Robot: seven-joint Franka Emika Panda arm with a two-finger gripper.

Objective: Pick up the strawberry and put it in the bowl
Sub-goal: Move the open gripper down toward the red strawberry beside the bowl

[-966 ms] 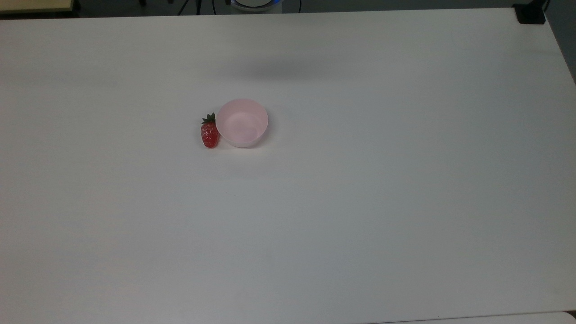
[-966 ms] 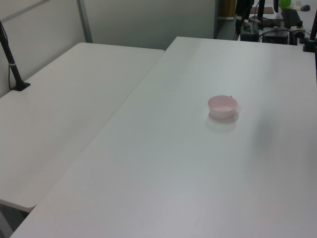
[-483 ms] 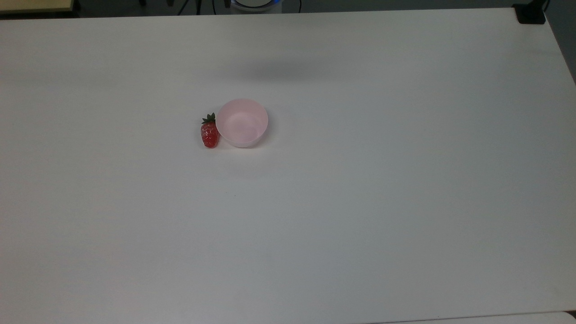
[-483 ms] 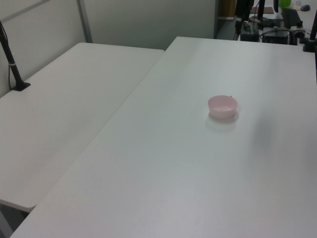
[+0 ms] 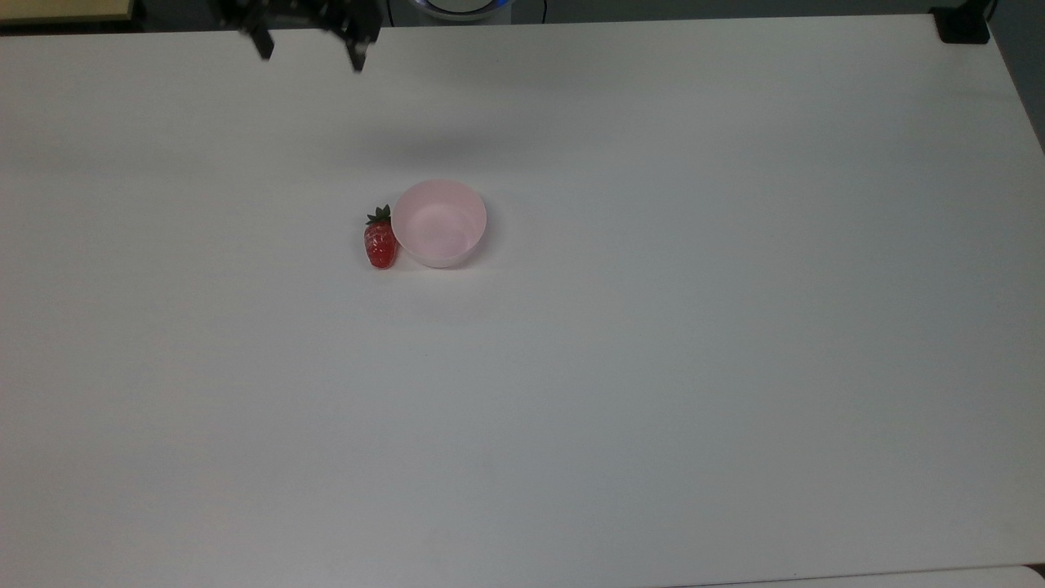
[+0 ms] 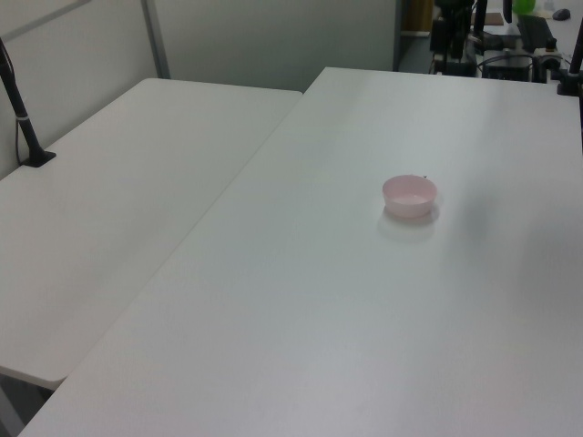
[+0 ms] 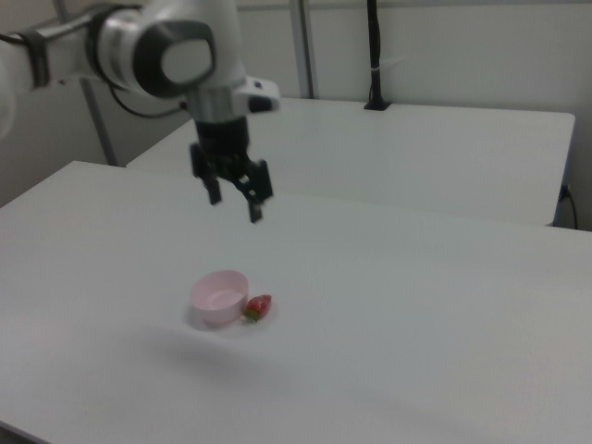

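Hovering high above the white worktop (image 5: 653,367), the jaws (image 7: 235,199) are being held released, with nothing between the two dark fingers (image 5: 357,51), which are spread wide apart. In the top view they are showing at the upper edge, well apart from the task's things. In the right view they are hanging from the arm (image 7: 157,46) well above the bowl (image 7: 219,298).

The strawberry (image 5: 380,243) is lying on its side on the worktop, pressed against the outer wall of the pale pink bowl (image 5: 439,222), on the top view's left of it. Its green leaf cap (image 5: 379,216) is pointing toward the top view's upper edge. The bowl is standing upright and empty. In the left view the bowl (image 6: 410,195) is hiding the fruit.

The step in hand is judged to be the approach for the grasp. It is best done by bringing the jaws down directly over the red body, not the cap. One finger would have to go between fruit and bowl wall, where no gap is showing, so the bowl is likely to be nudged. Closing along the fruit's length, tip to cap end, is probably the safer choice. A slow descent is advised, since the glossy body is likely to slip.
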